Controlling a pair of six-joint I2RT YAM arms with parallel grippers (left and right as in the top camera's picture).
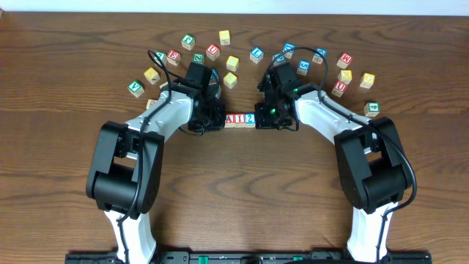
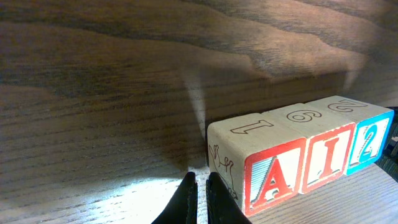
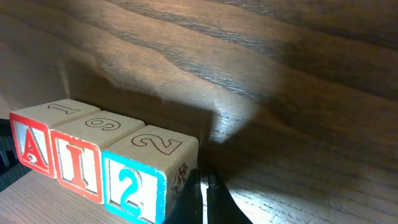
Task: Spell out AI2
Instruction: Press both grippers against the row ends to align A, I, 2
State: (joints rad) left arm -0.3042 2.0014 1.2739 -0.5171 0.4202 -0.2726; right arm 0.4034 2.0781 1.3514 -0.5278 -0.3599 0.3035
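Left tool (image 2: 201, 188) pinched beside A block (image 2: 273, 183); right tool (image 3: 203, 186) beside 2 block (image 3: 134, 186).

Dark brown wood right across: the table (image 1: 66, 66) fills the overhead view, its grain running left to right. Along the far edge there's a thin pale strip (image 1: 234, 3), wall or floor, can't tell. In the left wrist view a bright patch (image 2: 149, 186) glares off the near wood. In the right wrist view a softer glow (image 3: 233, 118) sits mid-surface, with shadow around it.
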